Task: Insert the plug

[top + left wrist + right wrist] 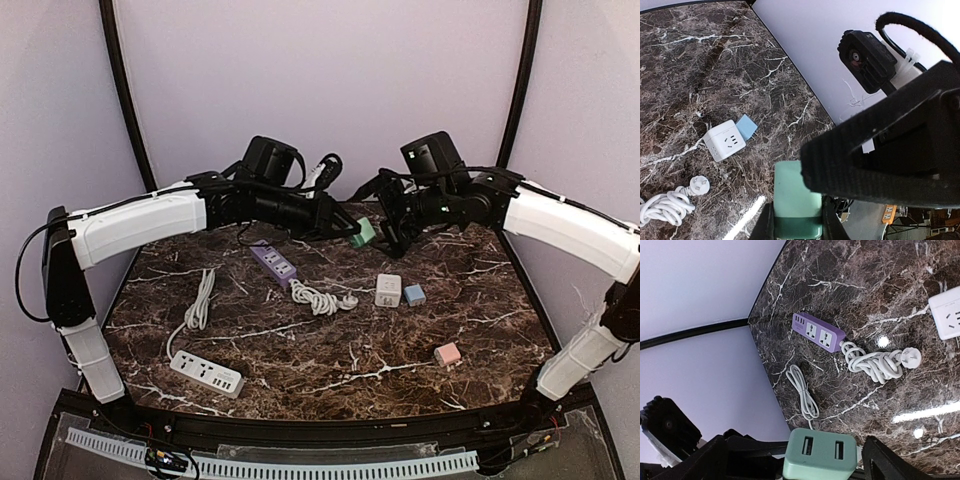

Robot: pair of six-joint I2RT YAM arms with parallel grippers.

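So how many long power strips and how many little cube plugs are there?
Long power strips with white cords: 2 (purple plastic power strip, white plastic power strip)
Small cube adapters: 4 (green cube adapter, white cube adapter, blue cube adapter, pink cube adapter)
Total: 6

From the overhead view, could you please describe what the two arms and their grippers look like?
The left arm and right arm have white boxy shells with black joints. Black cables run along them. The left gripper and right gripper are black, each with a black wrist camera.
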